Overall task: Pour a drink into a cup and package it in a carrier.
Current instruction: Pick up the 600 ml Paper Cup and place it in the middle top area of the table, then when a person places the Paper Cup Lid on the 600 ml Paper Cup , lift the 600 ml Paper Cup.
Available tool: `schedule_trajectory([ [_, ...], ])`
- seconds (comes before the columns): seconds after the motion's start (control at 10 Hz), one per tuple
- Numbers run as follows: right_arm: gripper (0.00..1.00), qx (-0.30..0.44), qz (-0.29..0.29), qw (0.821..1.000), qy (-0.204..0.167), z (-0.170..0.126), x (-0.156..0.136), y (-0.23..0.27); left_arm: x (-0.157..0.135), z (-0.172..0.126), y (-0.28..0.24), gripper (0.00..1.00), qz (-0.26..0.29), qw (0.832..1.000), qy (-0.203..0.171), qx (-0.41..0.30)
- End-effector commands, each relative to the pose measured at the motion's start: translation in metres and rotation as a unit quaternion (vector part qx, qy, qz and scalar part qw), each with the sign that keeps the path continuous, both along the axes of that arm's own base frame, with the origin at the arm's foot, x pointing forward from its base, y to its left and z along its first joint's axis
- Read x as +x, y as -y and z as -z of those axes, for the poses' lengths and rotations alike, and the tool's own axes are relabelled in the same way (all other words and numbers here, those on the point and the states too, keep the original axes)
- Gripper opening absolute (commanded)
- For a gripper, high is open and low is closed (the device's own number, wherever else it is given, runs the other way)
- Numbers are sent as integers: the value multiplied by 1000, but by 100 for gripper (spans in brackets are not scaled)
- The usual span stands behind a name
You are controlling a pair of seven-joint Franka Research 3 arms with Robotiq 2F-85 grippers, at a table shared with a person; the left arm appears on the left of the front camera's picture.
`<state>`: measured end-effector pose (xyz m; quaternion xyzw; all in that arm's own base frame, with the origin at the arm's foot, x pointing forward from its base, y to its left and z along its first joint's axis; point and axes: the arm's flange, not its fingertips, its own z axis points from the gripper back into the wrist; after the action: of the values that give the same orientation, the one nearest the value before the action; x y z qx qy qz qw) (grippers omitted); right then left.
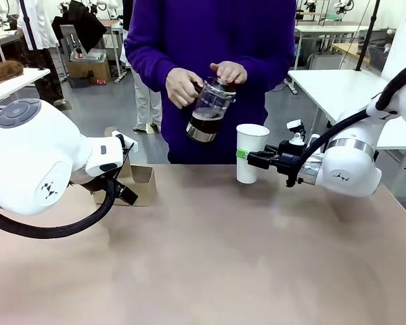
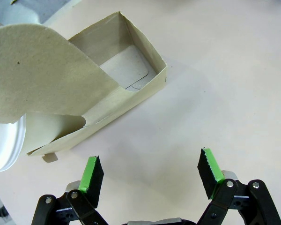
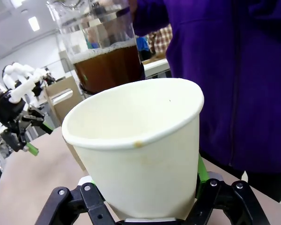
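Paper cup [image 1: 252, 139] is standing upright, clamped in the right claw [image 1: 252, 160] at the tabletop's [image 1: 223, 257] far edge, probably being steadied open-mouthed for the person's hands [image 1: 183, 87], which are holding the glass jug [image 1: 208, 112] of dark drink [image 1: 204, 123] just beside it. Right wrist view is showing the cup's inner wall clean, while left wrist view is showing the left claw [image 2: 152, 168] gaping empty near the cardboard carrier [image 2: 140, 93].

Table: a matt beige top [image 1: 210, 264] is laid across the foreground.
Floor: a smooth grey floor [image 1: 115, 112] is seen beyond it.
Right side: a white table [image 1: 331, 84] is set near; more white tables [image 1: 325, 30] are ranged farther back.
Left side: a white table edge [image 1: 13, 82] is seen; a cardboard box [image 1: 88, 68] is placed on the floor behind it.
Wall: a pale wall [image 3: 37, 47] is shown in the right wrist view.
Light: ceiling panels [image 3: 33, 23] are lit; the room is evenly illuminated.
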<state>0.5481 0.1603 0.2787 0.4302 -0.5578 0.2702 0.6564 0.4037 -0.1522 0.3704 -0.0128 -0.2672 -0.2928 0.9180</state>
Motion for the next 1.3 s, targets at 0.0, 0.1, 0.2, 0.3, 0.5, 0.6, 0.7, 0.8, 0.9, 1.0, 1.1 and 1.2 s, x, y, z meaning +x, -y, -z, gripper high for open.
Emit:
schedule_trajectory([
  [0.0,80,-19,4,1000,-3,-1,4,-5,0,0,-1,100,0,1000,0,-1],
  [0.1,80,0,0,1000,0,0,0,0,0,0,-1,100,0,1000,0,-1],
  [0.2,80,0,0,1000,0,0,0,0,0,0,-1,100,0,1000,0,-1],
  [0.3,80,0,0,1000,0,0,0,0,0,0,-1,100,0,1000,0,-1],
  [0.5,80,0,0,1000,0,0,0,0,0,0,-1,100,0,1000,0,-1],
  [0.6,80,0,0,1000,0,0,0,0,0,0,-1,100,0,1000,0,-1],
  [0.7,80,0,0,1000,0,0,0,0,0,0,-1,100,0,1000,0,-1],
  [0.8,80,0,0,1000,0,0,0,0,0,0,-1,100,0,1000,0,-1],
  [0.9,80,0,0,1000,0,0,0,0,0,0,-1,100,0,1000,0,-1],
  [1.0,80,0,0,1000,0,0,0,0,0,0,-1,100,0,1000,0,-1],
  [1.1,80,0,0,1000,0,0,0,0,0,0,-1,100,0,1000,0,-1],
  [1.2,80,0,0,1000,0,0,0,0,0,0,-1,100,0,1000,0,-1],
])
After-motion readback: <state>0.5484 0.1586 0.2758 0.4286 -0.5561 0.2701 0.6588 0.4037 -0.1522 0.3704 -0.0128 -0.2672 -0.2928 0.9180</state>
